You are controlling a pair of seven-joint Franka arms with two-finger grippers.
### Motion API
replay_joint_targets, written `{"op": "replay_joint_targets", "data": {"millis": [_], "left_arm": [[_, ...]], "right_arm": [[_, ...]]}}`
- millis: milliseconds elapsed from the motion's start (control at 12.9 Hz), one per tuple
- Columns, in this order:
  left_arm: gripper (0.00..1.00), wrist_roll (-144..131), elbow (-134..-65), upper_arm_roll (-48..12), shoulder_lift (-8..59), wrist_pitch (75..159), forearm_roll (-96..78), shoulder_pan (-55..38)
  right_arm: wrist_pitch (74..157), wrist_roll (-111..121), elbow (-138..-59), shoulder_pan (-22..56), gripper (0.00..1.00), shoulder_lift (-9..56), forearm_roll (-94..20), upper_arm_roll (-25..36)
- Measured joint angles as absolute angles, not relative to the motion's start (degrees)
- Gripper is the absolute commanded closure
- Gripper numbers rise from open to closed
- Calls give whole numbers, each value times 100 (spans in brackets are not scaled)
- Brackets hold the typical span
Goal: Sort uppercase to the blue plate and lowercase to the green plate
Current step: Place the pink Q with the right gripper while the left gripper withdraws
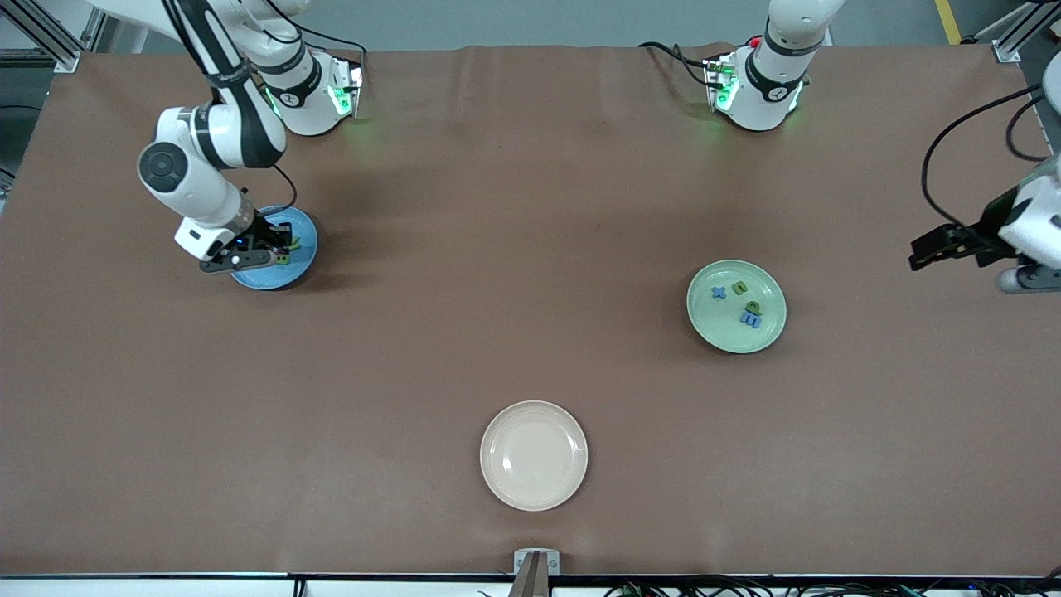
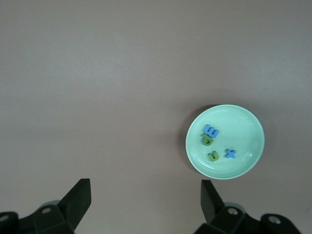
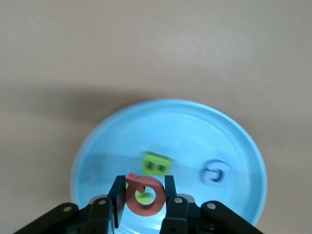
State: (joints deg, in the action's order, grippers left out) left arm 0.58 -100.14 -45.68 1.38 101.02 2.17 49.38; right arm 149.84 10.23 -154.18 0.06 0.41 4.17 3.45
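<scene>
Nearest to the front camera lay a plain cream round plate [image 1: 534,455], with nothing on it, probably because it was not part of the sorting. Farther from that camera, toward the left arm's end of the table, the pale mint-green round plate [image 1: 736,306] carried the four small foam lowercase letters [image 1: 740,302]. The left gripper [image 2: 146,204] waited with its fingers wide apart and holding nothing, over bare table. Farthest, the right gripper [image 3: 143,196] hung over the plain blue round plate [image 3: 234,146], closed on the pinkish-red foam Q [image 3: 144,195], apparently to set it beside the green foam B [image 3: 156,163] and blue foam G [image 3: 215,172] lying there
</scene>
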Motion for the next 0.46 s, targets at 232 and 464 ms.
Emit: {"op": "replay_joint_targets", "data": {"millis": [232,464], "left_arm": [[0,58,-9583,-4558,137,9814,214,4931],[0,58,-9316,-4562,71,9711,214,4912]], "right_arm": [[15437,1583,-15765,-552,100,41,432,347],[15494,1606,-15843,-584,99,43,444,320]]}}
